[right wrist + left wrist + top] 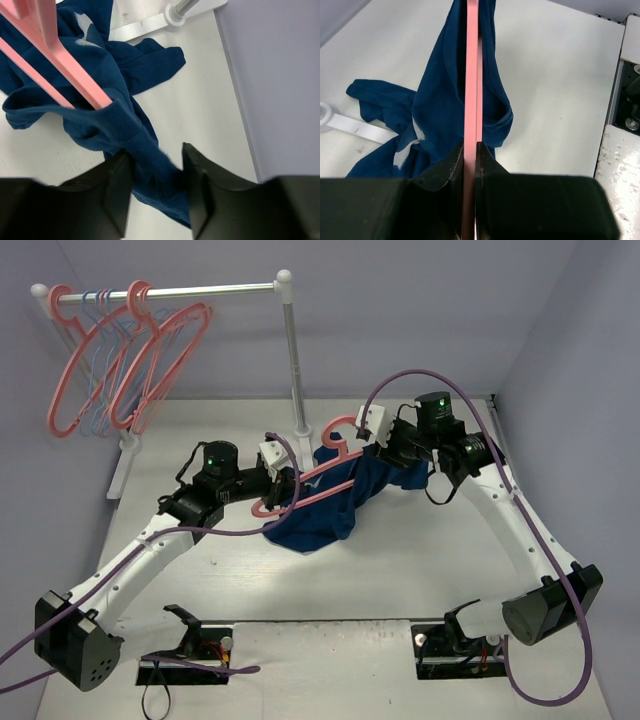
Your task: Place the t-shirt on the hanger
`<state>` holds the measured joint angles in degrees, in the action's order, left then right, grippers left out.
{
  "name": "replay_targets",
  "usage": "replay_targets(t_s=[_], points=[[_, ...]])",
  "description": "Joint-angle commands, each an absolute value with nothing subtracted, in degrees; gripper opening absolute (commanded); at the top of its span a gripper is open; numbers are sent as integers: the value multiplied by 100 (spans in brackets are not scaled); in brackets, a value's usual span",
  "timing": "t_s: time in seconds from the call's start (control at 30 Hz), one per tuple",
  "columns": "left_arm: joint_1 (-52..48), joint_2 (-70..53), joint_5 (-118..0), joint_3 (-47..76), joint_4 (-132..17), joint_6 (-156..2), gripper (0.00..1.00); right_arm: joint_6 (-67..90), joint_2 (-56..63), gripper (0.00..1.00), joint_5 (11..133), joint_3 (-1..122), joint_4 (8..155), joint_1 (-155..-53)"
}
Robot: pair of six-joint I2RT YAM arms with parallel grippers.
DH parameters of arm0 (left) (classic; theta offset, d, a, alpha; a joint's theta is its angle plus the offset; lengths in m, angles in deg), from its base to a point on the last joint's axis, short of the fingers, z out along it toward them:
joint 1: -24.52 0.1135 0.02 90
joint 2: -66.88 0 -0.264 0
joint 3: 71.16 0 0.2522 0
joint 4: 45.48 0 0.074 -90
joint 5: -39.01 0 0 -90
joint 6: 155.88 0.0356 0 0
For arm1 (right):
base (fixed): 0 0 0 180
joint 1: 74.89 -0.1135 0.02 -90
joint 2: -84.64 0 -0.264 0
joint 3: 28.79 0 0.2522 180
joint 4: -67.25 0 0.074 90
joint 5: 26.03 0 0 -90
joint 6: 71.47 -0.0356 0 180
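The left claw (470,150) is shut tight on the hanger (472,75), its two dark fingers (445,167) pressed flat against either side of the salmon-pink bar, which runs straight ahead from the fingertips and away up the wrist view. The navy t-shirt (435,110) hangs draped over that bar just ahead of the claw, most of its cloth falling to the claw's left and spilling onto the white table (555,100) below, where a white print (402,155) shows among the folds near the left finger. The right claw (157,160) stands with its jaws partly apart, and a bunched strip of the shirt runs down between them, lying against the left finger. Whether the cloth is truly pinched or only sitting in the gap cannot be told. Just ahead and to the left of this claw, the end of a hanger arm pokes into a ribbed edge (112,107) of the shirt. In the overhead view the two claws face each other across the garment, with the hanger's hook rising between them. Well beyond both claws stands a rack (200,288) carrying spare hangers (150,360), pink and light blue.
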<state>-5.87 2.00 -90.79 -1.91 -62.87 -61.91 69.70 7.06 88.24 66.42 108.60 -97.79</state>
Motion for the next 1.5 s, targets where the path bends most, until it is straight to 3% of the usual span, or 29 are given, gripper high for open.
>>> replay_targets(t_s=[0.0,0.1,0.2,0.4,0.7,1.0,1.17,1.27,1.4,1.47], points=[[-572,213,-9408,191,-5856,-6008,0,6979,721,32,9111,6596,10656,-9757],[-572,186,-9558,201,-5869,-5984,0,6894,738,14,9481,6565,10684,-9757],[-563,159,-9658,219,-5915,-5896,0,6813,747,7,9724,6608,10694,-9757],[-563,88,-9948,454,-6375,-5650,0,6693,746,16,10276,6674,10702,-9757],[-554,-69,-10296,767,-6750,-5435,0,6582,691,22,10826,6762,10703,-9757],[-544,-230,-10551,915,-6752,-5464,0,6573,686,36,11008,6759,10702,-9757],[-528,-302,-10655,1003,-6805,-5470,0,6547,668,37,11168,6757,10701,-9750],[-519,-341,-10680,1035,-6830,-5463,0,6547,643,32,11153,6741,10711,-9757],[-510,-365,-10702,1074,-6852,-5456,0,6571,616,15,11139,6706,10711,-9757],[-495,-393,-10666,1130,-6914,-5429,0,6614,616,1,11102,6713,10711,-9757]])
